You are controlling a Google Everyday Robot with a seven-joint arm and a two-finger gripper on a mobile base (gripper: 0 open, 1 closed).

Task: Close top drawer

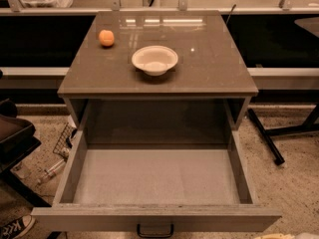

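The top drawer point(154, 176) of the grey-brown cabinet point(209, 63) stands pulled out wide toward the camera. Its pale grey inside bottom is bare. Its flat front panel point(99, 218) lies along the bottom edge of the camera view, with the small dark bail handle point(155, 230) at its centre. Of my gripper point(291, 236), only a pale sliver shows at the bottom right corner, to the right of the drawer front and apart from the handle.
A white bowl point(155, 59) and an orange fruit point(106, 38) sit on the cabinet top. A dark seat point(15, 133) and a shoe point(15, 227) are at the left. A black stand leg point(266, 138) crosses the floor at the right.
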